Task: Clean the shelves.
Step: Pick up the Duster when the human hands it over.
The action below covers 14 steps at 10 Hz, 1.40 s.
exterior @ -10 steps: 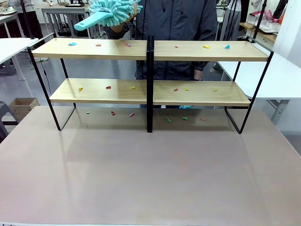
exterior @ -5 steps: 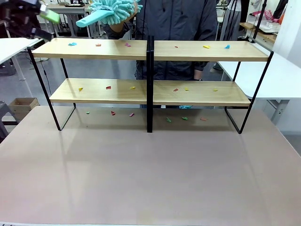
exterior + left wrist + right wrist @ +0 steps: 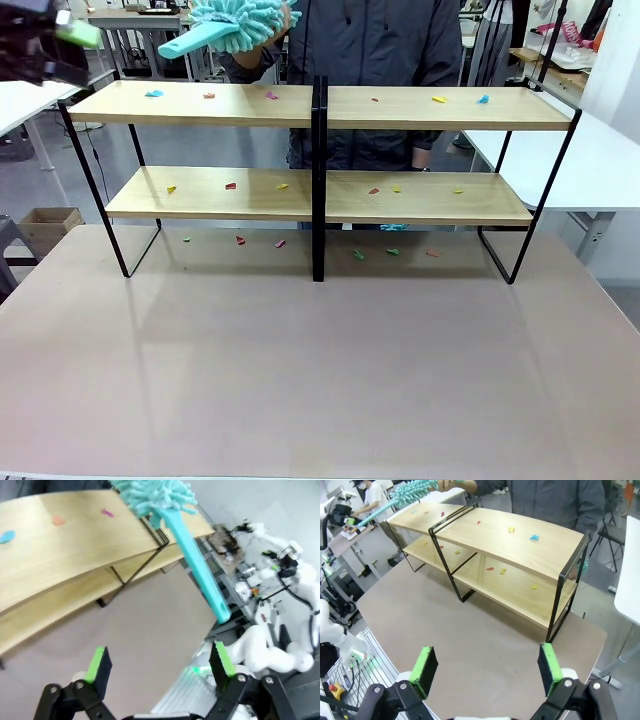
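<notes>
Left gripper [image 3: 160, 659] is hovering with fingers wide apart and empty near a person's teal duster [image 3: 196, 574]. Right gripper [image 3: 487, 666] is gaping too, also empty. Shelves [image 3: 200, 103] are standing across the table's [image 3: 320, 380] far side. In the front view, the left gripper is showing blurred and cropped at far left.

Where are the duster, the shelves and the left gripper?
duster [image 3: 238, 22], front view, fluffy head.
shelves [image 3: 410, 112], front view, bare top board.
left gripper [image 3: 161, 660], left wrist view, midway between open fingertips.
</notes>
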Motion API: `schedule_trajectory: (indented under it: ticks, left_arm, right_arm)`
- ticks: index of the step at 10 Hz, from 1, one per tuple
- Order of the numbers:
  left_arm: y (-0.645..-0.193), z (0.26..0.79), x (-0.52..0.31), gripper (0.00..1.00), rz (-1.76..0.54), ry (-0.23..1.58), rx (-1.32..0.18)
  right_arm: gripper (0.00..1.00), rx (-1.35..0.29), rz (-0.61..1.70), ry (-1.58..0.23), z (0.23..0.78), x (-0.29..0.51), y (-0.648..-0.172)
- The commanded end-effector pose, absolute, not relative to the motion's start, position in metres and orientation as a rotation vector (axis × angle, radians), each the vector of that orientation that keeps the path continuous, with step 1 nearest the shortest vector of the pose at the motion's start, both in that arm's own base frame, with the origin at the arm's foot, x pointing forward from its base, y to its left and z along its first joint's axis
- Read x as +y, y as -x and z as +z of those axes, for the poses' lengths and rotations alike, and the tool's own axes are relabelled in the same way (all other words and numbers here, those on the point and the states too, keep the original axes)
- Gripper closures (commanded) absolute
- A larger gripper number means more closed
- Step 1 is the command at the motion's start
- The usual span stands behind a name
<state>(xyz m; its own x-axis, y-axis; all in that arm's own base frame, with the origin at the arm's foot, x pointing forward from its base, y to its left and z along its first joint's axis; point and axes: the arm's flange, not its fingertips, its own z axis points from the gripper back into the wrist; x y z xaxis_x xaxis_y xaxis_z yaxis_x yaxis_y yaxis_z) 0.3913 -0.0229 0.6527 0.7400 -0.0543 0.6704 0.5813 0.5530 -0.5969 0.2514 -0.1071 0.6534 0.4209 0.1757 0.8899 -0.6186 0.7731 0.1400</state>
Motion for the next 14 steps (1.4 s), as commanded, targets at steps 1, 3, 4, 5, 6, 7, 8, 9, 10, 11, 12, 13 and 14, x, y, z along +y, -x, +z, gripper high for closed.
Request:
schedule_trajectory:
  ticks: [1,3,4,5,6,7,8,9,10,11,12,13,14]
  left_arm:
    - [-0.419,0.670,-0.054,0.00,-0.309,1.012,-0.500]
    - [-0.444,0.679,-0.076,0.00,-0.293,1.091,-0.359]
    - [-0.449,0.680,-0.091,0.00,-0.292,1.115,-0.323]
    - [-0.452,0.677,-0.103,0.00,-0.299,1.165,-0.260]
    - [-0.457,0.673,-0.111,0.00,-0.286,1.177,-0.255]
    - [-0.461,0.669,-0.113,0.00,-0.266,1.188,-0.246]
    - [-0.464,0.665,-0.111,0.00,-0.247,1.199,-0.240]
    - [-0.466,0.662,-0.111,0.00,-0.235,1.199,-0.240]
    - [-0.468,0.660,-0.110,0.00,-0.216,1.202,-0.243]
    - [-0.470,0.658,-0.109,0.00,-0.185,1.222,-0.247]
    - [-0.470,0.657,-0.109,0.00,-0.175,1.236,-0.254]
    - [-0.470,0.656,-0.111,0.00,-0.176,1.240,-0.249]
    - [-0.471,0.654,-0.113,0.49,-0.181,1.239,-0.264]
  right_arm:
    - [0.00,-1.026,0.527,-0.499,0.655,-0.107,-0.252]
    - [0.00,-1.026,0.527,-0.499,0.655,-0.107,-0.252]
    - [0.00,-1.026,0.527,-0.499,0.655,-0.107,-0.252]
    - [0.00,-1.026,0.527,-0.499,0.655,-0.107,-0.252]
    - [0.00,-1.026,0.527,-0.499,0.655,-0.107,-0.252]
    - [0.00,-1.026,0.527,-0.499,0.655,-0.107,-0.252]
    - [0.00,-1.026,0.527,-0.499,0.655,-0.107,-0.252]
    - [0.00,-1.026,0.527,-0.499,0.655,-0.107,-0.252]
    - [0.00,-1.026,0.527,-0.499,0.655,-0.107,-0.252]
    - [0.00,-1.026,0.527,-0.499,0.655,-0.107,-0.252]
    - [0.00,-1.026,0.527,-0.499,0.655,-0.107,-0.252]
    - [0.00,-1.026,0.527,-0.499,0.655,-0.107,-0.252]
    - [0.00,-1.026,0.527,-0.499,0.655,-0.107,-0.252]
